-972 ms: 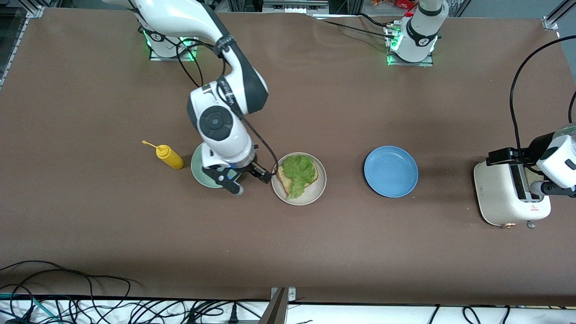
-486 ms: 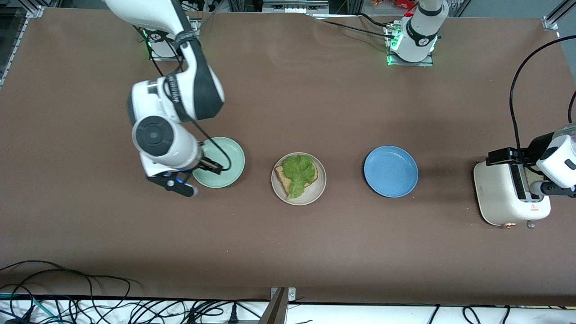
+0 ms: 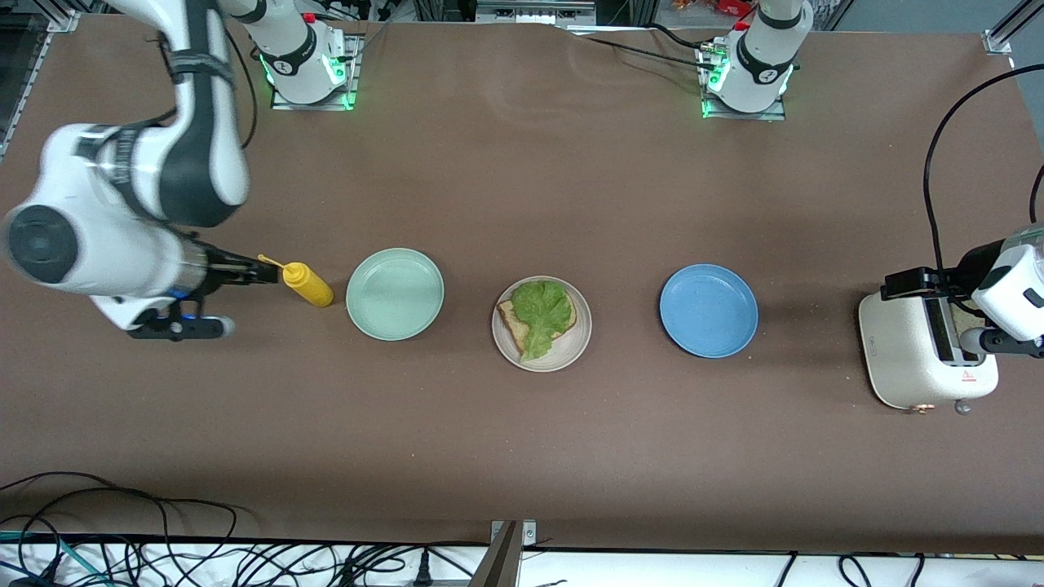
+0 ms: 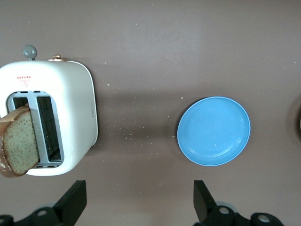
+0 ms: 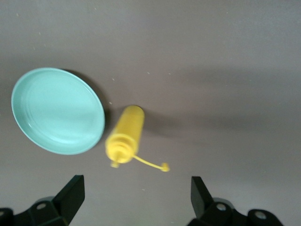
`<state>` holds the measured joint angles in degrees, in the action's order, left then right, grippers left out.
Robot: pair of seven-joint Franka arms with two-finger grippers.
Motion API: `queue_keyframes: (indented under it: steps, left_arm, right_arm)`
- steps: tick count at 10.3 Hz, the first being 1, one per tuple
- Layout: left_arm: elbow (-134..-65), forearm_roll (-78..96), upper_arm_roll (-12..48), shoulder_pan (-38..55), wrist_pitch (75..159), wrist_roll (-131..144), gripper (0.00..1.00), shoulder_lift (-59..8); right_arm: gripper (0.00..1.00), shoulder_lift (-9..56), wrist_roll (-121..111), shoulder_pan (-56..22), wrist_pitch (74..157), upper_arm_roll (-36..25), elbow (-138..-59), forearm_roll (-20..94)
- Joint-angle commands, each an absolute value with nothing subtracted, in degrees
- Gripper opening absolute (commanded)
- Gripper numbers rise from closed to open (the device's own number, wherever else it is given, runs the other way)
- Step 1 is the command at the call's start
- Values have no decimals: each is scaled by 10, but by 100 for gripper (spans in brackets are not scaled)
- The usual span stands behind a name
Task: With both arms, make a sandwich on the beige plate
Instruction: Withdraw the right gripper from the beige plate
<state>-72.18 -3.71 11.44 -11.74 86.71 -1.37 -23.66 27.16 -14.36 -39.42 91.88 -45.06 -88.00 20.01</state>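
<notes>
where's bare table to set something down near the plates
Bare table lies between the beige plate and the blue plate, and along the whole strip nearer the front camera. It is crowded where the mustard bottle sits beside the mint-green plate.

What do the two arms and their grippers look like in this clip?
Both arms are glossy white with rounded, jointed shells, black joint bands and trailing black cables; their bases glow green. The left gripper and the right gripper each have two black, wedge-shaped fingers.
</notes>
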Motion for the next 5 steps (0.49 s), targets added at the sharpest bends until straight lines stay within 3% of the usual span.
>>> queue_keyframes:
  steps: [1,5]
  left_arm:
    - [-725,-52,118,-120,867,-24,100,-232]
    - [-725,-52,118,-120,867,-23,100,-232]
  right_arm:
    - [100,258,-319,-326,918,-451,-922,246]
    - [100,286,-518,-246,926,-448,-958,330]
